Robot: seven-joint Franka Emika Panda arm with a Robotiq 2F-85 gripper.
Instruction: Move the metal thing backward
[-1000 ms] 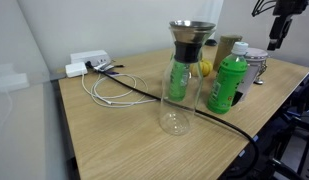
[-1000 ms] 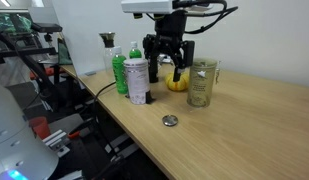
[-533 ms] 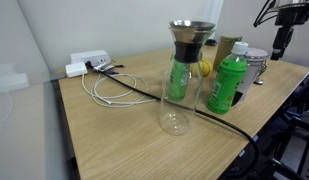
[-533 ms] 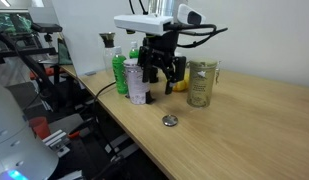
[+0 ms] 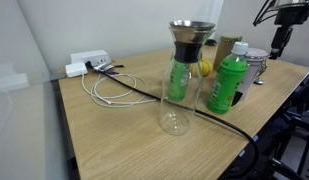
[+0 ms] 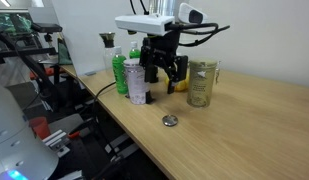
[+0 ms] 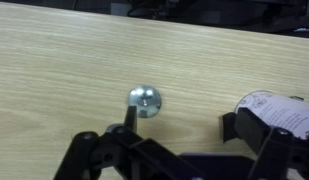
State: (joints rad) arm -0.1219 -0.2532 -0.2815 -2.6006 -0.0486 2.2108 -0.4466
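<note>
My pincer (image 6: 162, 76) hangs spread above the counter (image 6: 244, 130), pinching nothing. The metal thing (image 6: 136, 80) stands upright just beside the green bottle (image 6: 120, 72), on the bottle's side toward my pincer, and my fingers are close to it on its far side from the bottle. I cannot tell whether they touch it. In the wrist view its whitish side (image 7: 272, 106) shows by one finger (image 7: 240, 128), not between the two. A small round metal disc (image 7: 145, 100) lies on the bare wood, farther from the bottle. The glass carafe (image 5: 183, 75) stands on the bottle's other side.
</note>
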